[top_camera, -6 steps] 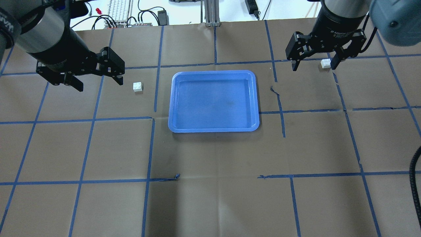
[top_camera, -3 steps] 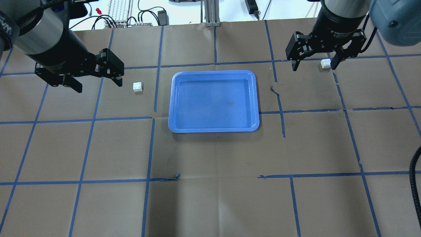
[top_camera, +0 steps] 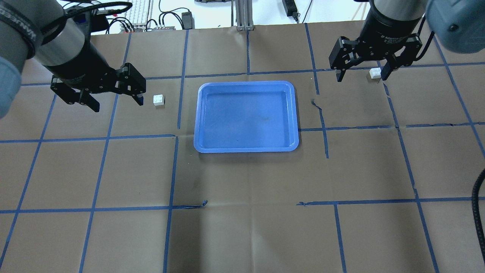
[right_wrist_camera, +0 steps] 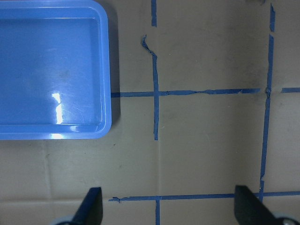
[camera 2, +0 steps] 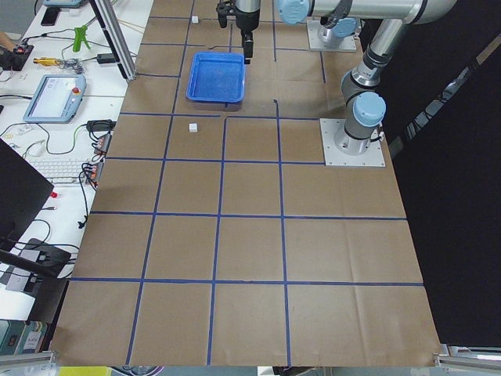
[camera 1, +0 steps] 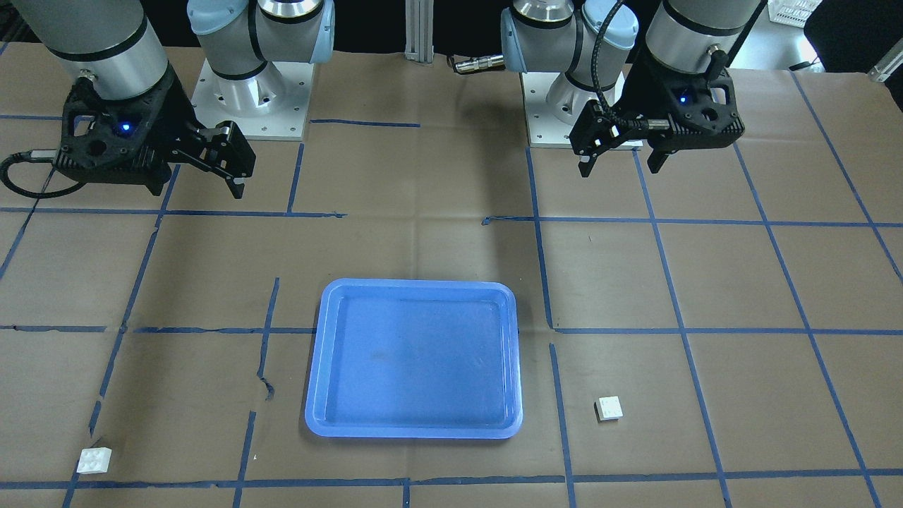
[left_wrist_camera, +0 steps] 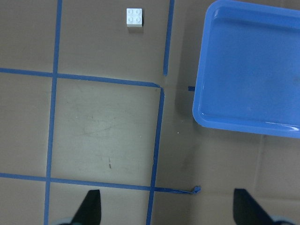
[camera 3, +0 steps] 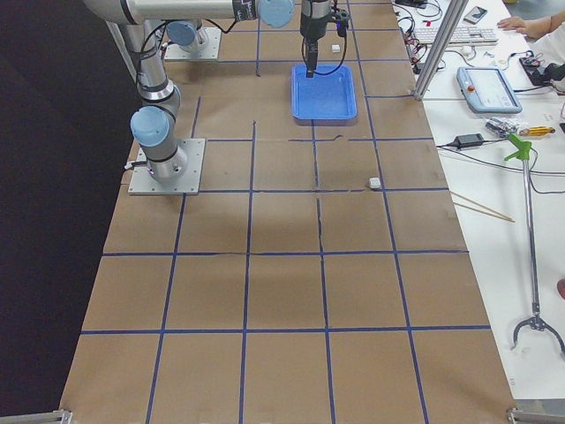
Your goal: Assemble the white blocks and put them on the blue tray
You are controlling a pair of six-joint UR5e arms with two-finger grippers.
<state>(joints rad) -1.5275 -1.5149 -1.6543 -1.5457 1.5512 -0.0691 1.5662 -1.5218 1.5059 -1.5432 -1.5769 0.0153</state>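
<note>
Left gripper [top_camera: 117,103] and right gripper [top_camera: 361,77], both wide and empty, hang raised short of the left block [top_camera: 158,99] and right block [top_camera: 375,73], likely for separate pickups; tray [top_camera: 197,125] lies between the blocks.

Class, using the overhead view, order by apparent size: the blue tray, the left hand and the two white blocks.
blue tray
left hand, enlarged by nearness to the camera
then left white block and right white block, too alike to rank
</note>
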